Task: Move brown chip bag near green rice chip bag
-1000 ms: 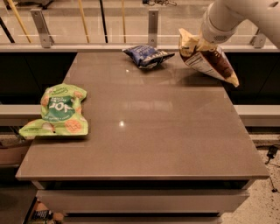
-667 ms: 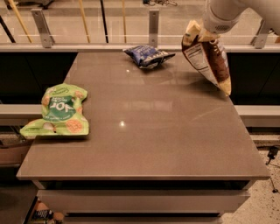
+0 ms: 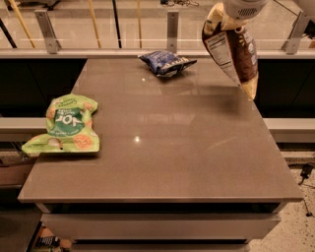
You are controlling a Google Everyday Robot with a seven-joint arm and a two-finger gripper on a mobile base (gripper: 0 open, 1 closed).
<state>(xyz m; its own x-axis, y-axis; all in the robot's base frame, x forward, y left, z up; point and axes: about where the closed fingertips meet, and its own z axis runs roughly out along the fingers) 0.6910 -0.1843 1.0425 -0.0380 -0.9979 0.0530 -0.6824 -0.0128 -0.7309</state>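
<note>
The brown chip bag (image 3: 235,49) hangs in the air above the table's far right part, its white nutrition label facing me. My gripper (image 3: 237,11) is at the top edge of the view, shut on the bag's top end. The green rice chip bag (image 3: 66,125) lies flat at the table's left edge, partly over the rim, far from the brown bag.
A dark blue snack bag (image 3: 165,63) lies near the table's far edge, left of the hanging bag. The brown table (image 3: 167,147) ends at a rail with glass panels (image 3: 172,29) behind. Lower shelves flank it on both sides.
The brown chip bag has been raised higher above the table's far right part and now hangs upright from my gripper, which rose and shifted a little left.
</note>
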